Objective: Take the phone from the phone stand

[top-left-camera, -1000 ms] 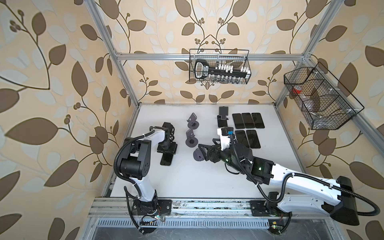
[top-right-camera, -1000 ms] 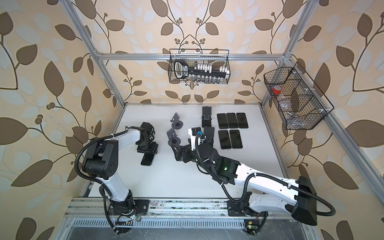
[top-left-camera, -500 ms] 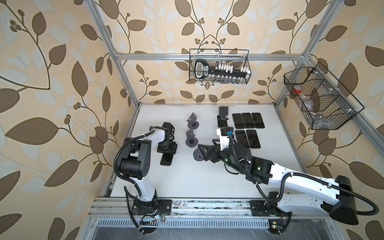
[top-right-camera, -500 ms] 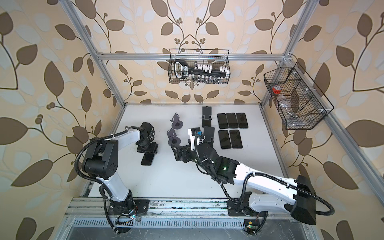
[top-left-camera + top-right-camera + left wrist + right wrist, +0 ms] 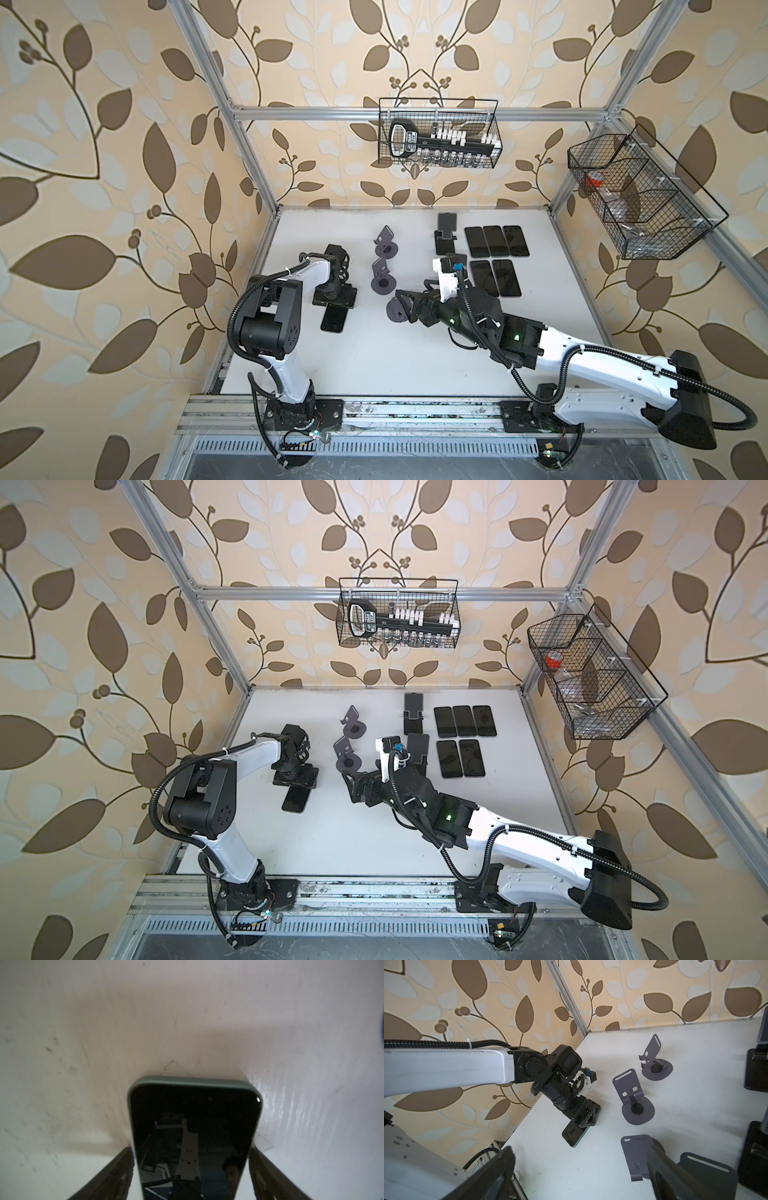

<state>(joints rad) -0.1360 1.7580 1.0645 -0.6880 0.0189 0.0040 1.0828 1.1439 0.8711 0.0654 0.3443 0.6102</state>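
A grey phone stand (image 5: 635,1155) sits inside my right gripper (image 5: 580,1148), near one finger; a second stand (image 5: 634,1103) blocks beyond it; bare table (image 5: 550,1167) lies open alongside.

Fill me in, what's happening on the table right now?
The left pincer straddles one end of a phone lying flat on the table; whether it is gripping isn't clear. The right pincer is open at an empty grey stand mid-table. On the right lie five more phones, flat, and an empty stand sits at the back.
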